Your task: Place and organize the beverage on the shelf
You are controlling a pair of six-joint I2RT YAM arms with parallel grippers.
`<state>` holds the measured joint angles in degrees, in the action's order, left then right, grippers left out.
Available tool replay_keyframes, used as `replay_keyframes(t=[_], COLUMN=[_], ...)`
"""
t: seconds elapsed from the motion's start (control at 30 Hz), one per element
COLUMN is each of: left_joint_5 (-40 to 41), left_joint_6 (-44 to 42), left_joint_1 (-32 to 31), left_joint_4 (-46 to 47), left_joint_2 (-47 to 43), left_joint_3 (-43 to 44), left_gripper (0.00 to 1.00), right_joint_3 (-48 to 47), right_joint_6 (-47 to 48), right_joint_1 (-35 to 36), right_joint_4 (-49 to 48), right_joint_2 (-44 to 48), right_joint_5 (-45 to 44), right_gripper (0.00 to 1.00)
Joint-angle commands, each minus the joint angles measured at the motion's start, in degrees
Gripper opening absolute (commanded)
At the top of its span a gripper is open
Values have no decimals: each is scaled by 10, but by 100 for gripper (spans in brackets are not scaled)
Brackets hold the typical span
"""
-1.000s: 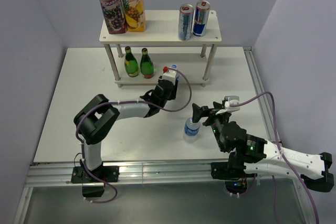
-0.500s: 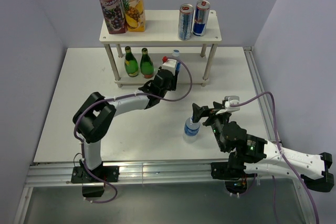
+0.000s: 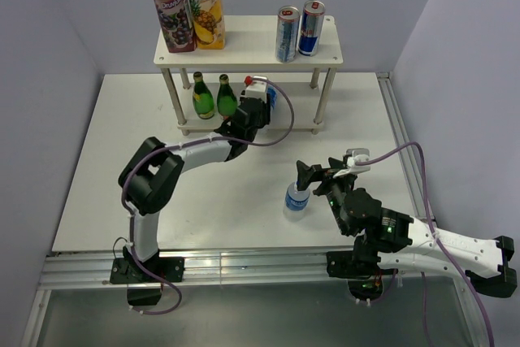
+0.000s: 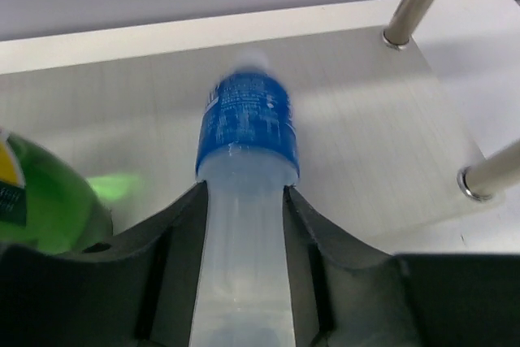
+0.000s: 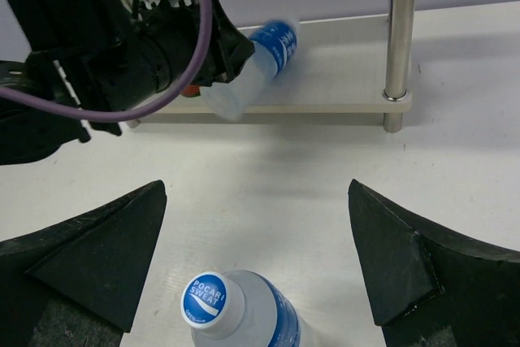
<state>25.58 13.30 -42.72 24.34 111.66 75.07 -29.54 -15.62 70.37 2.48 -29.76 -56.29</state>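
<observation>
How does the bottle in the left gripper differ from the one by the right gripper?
The held bottle is tilted, clamped in the left gripper, cap end over the lower board of the shelf. The table bottle stands upright, untouched, by the open right gripper. Both are clear with blue labels.

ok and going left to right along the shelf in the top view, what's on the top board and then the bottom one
top board: purple juice carton, yellow juice carton, silver-blue can, red-blue can. bottom board: green bottle, second green bottle, blue-label bottle held tilted by the left hand
</observation>
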Motion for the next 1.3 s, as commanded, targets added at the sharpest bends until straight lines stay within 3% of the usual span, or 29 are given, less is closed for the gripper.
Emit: replay_keyframes(t=[0.0,0.23,0.37,0.4,0.47,0.5,0.6,0.9,1.07,1.27], left_joint_5=[5,-10,-35,-37,-32,-33,-15,28,78,122], left_joint_6=[8,52,53,53,55,56,67,81,88,119], left_joint_1=[5,2,2,1,1,1,1,-26,-63,-65], left_joint_4=[89,72,17,-9,-33,-41,-61,-73,-171,-316], left_joint_2=[8,-21,-7,0,16,17,17,-51,-103,-170], left_joint_3=[54,-5,18,27,50,53,50,-41,-43,-39], left_gripper=[0,0,4,18,34,52,67,73,79,81], right_joint_3=[3,2,2,1,0,0,0,4,1,4], right_joint_6=[-5,-4,-3,-2,-3,-5,-6,-7,-10,-12], right_joint_1=[3,4,3,3,3,4,4,4,3,4], right_joint_4=[-21,-23,-23,-23,-23,-23,-23,-23,-20,-19], right_joint_2=[-4,-9,-16,-18,-20,-21,-17,-6,-13,-1], right_joint_5=[-5,-2,2,4,1,1,-3,0,-2,-3], right_gripper=[100,100,100,100,100,100,100,100,100,100])
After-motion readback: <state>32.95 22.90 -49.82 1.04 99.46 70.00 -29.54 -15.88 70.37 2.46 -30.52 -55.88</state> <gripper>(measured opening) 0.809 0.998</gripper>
